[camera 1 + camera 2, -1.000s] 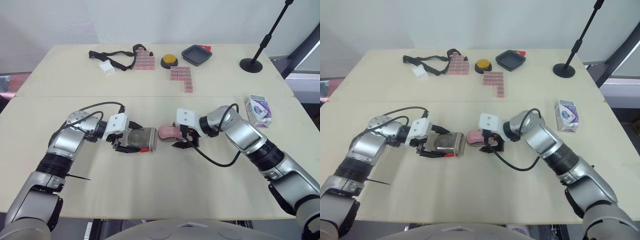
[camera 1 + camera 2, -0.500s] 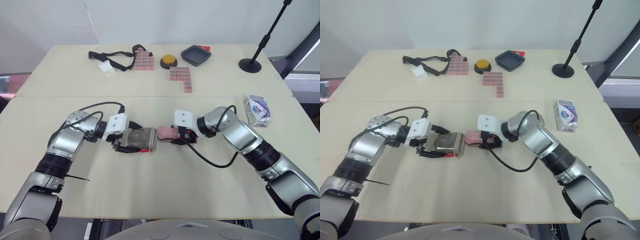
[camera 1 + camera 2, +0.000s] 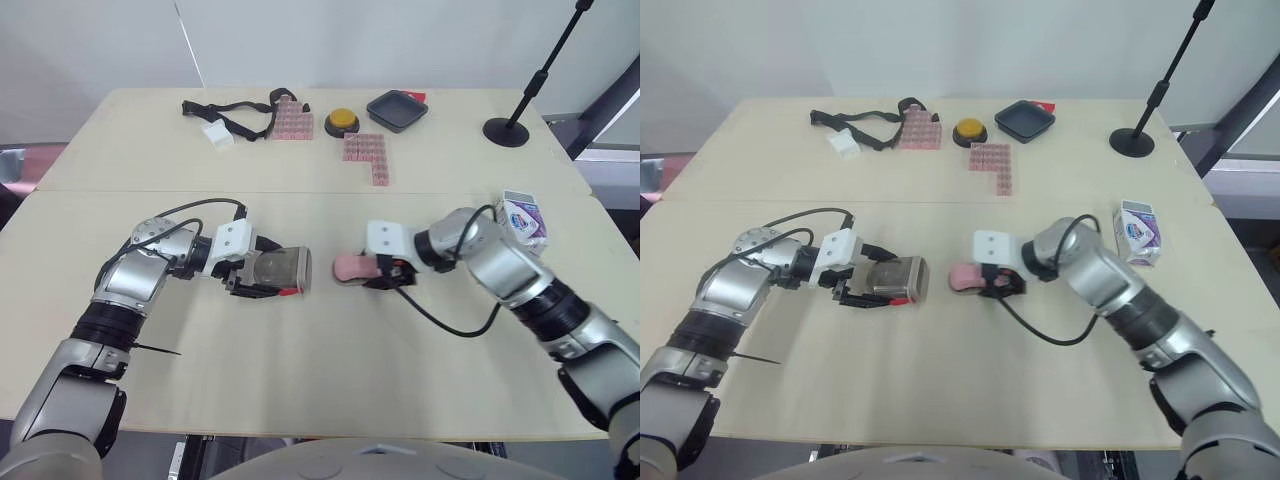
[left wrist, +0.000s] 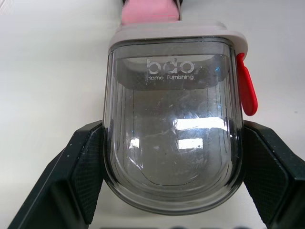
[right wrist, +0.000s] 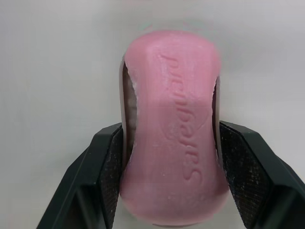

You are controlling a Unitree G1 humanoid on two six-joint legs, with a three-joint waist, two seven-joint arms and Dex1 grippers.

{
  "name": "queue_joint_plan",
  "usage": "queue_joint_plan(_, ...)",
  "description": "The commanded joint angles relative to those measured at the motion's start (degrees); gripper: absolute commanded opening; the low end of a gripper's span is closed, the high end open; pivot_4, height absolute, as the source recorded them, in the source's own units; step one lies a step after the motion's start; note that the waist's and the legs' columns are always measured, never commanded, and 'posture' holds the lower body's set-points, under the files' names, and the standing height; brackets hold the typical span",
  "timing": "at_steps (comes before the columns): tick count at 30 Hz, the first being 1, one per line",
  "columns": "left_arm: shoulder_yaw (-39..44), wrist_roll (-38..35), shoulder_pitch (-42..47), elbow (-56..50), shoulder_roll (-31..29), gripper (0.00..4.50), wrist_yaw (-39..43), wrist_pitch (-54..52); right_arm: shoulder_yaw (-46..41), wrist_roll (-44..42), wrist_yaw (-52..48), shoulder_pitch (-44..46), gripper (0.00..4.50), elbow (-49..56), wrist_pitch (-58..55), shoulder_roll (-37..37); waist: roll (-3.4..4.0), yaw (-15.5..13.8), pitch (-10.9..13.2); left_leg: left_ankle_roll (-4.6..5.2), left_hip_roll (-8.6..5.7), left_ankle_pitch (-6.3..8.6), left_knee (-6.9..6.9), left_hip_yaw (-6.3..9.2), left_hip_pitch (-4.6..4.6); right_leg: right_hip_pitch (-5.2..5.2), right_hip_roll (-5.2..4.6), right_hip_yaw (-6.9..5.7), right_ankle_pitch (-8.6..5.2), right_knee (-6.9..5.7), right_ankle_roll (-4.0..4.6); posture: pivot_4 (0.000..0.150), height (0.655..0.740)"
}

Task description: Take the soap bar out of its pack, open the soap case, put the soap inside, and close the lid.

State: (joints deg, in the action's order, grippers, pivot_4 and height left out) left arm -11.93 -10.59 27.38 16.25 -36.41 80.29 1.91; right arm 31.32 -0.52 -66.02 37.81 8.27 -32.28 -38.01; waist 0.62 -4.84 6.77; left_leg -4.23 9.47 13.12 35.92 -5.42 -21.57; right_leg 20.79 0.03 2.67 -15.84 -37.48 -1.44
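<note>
Your left gripper clamps the smoky clear plastic soap case; your right gripper pinches the pink soap bar near it.

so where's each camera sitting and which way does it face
Left eye view: on the head, facing forward and down over the table; both arms show, left gripper clamping the soap case, right gripper clamping the soap bar.
Right eye view: beside it on the head, same scene.
Left wrist view: on the left wrist, looking along its fingers at the soap case, soap bar beyond.
Right wrist view: on the right wrist, looking along its fingers at the soap bar.
Both wrist views share the soap bar.
</note>
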Motion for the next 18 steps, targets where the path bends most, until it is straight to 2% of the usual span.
queue_joint_plan(1, 0.3, -0.3, 1.3, -0.3, 0.9, 3.48, -0.8, 0.0, -2.0, -1.0, -2.8, 1.5, 2.53, 6.0, 0.1, -2.1, 0.0, 0.2, 0.0, 0.0, 0.01, 0.0, -0.01, 0.0, 0.0, 0.0, 0.01, 0.0, 0.0, 0.0, 0.0, 0.15, 0.74)
queue_joint_plan(18, -2.6, 0.7, 3.4, -0.8, 5.7, 3.48, -1.9, 0.4, -0.2, 1.3, -2.4, 4.9, 2.53, 6.7, -3.7, 0.6, 0.01, 0.2, 0.0, 0.01, 0.01, 0.0, 0.02, 0.0, 0.0, 0.01, 0.0, 0.01, 0.0, -0.04, 0.01, 0.15, 0.74)
